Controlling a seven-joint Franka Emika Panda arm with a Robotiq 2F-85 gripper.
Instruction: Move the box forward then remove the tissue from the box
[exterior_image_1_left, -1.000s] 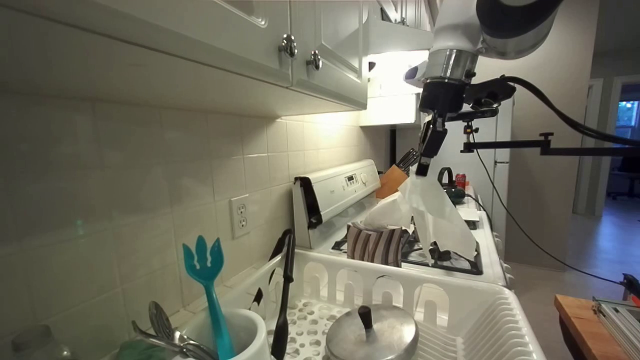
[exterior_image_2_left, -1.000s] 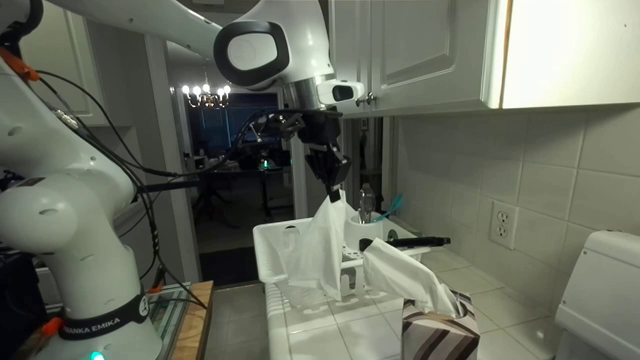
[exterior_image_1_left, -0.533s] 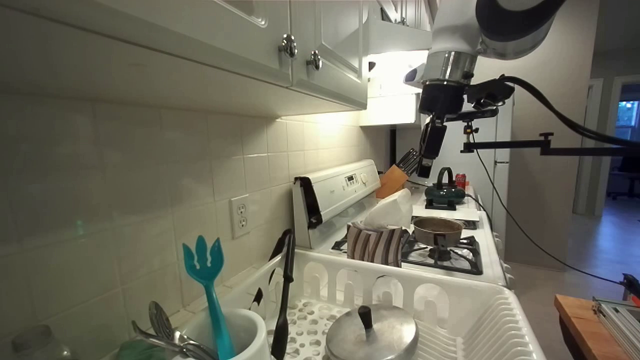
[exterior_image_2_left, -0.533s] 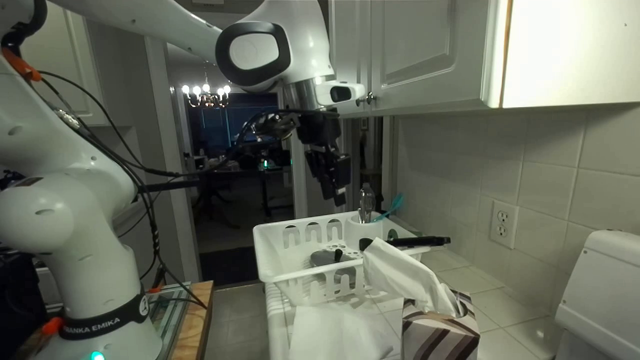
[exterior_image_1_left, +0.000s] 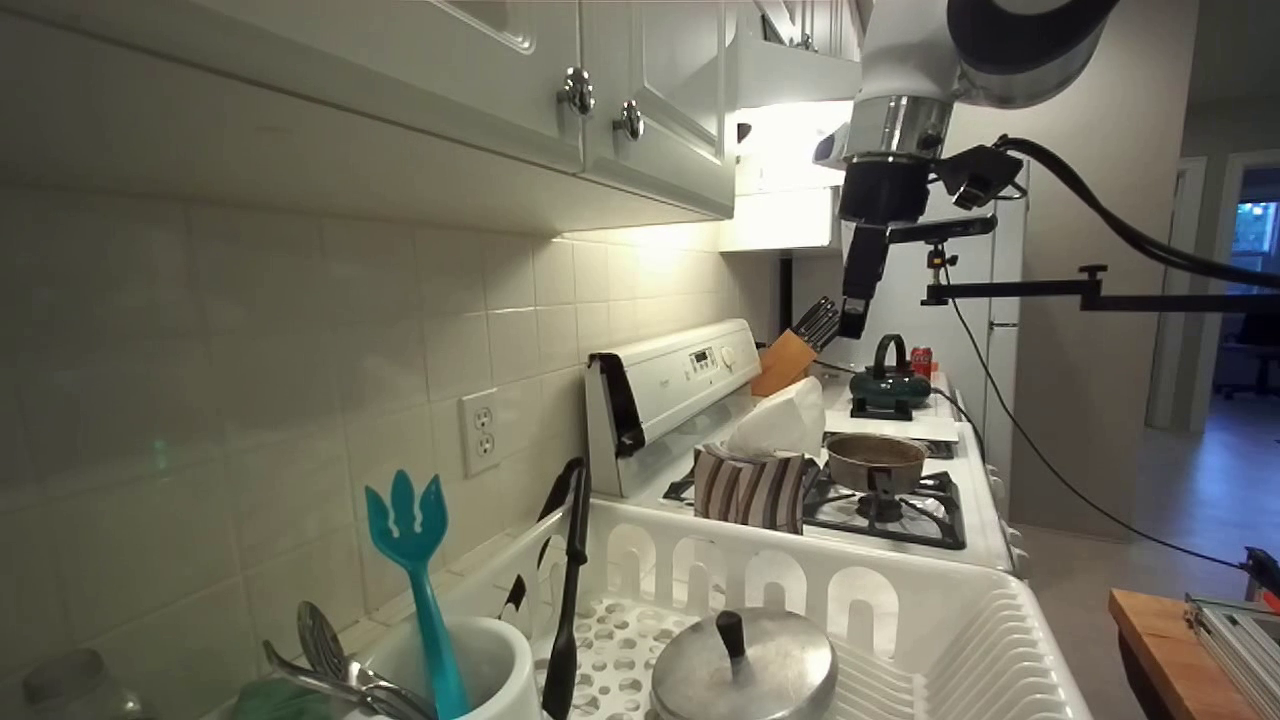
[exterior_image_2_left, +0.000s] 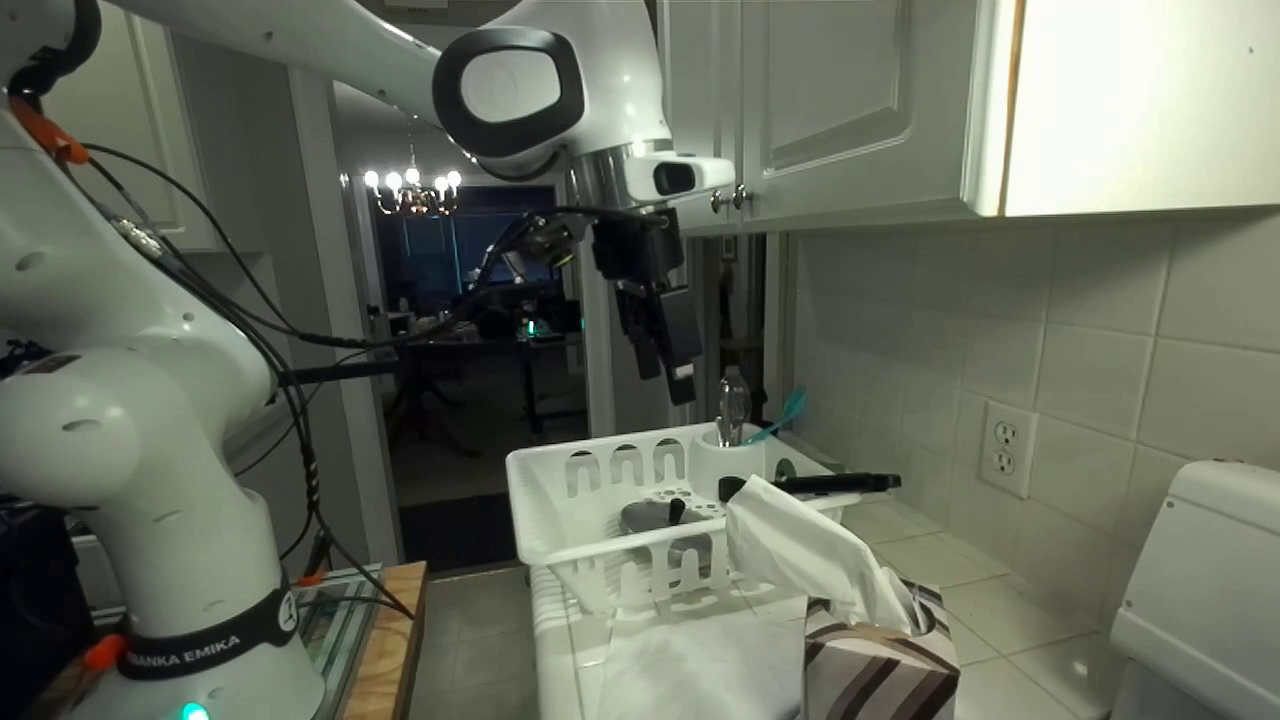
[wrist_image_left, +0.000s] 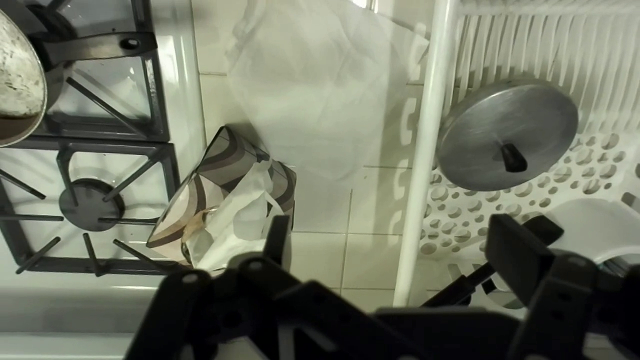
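The striped box (exterior_image_1_left: 745, 490) sits at the edge of the stove and counter, with one white tissue (exterior_image_2_left: 810, 550) sticking up out of its top. Another tissue (wrist_image_left: 320, 85) lies spread flat on the tiled counter, between the box and the dish rack; in an exterior view that flat tissue (exterior_image_2_left: 705, 670) is cut off by the frame's bottom. High above the counter, my gripper (exterior_image_2_left: 667, 380) points downward, apart from both tissues. The wrist view shows the gripper (wrist_image_left: 391, 225) wide open, nothing between its fingers.
A white dish rack (wrist_image_left: 422, 175) holds a metal lid (wrist_image_left: 505, 135) and a black-handled utensil (exterior_image_2_left: 840, 484). On the stove stands a pan (exterior_image_1_left: 876, 462), its handle reaching toward the counter. Wall cabinets (exterior_image_2_left: 850, 100) hang beside the arm.
A second ago the gripper held a hanging tissue. Its jaws have since opened, the tissue has dropped onto the counter, and the gripper has risen slightly. The box stays put.
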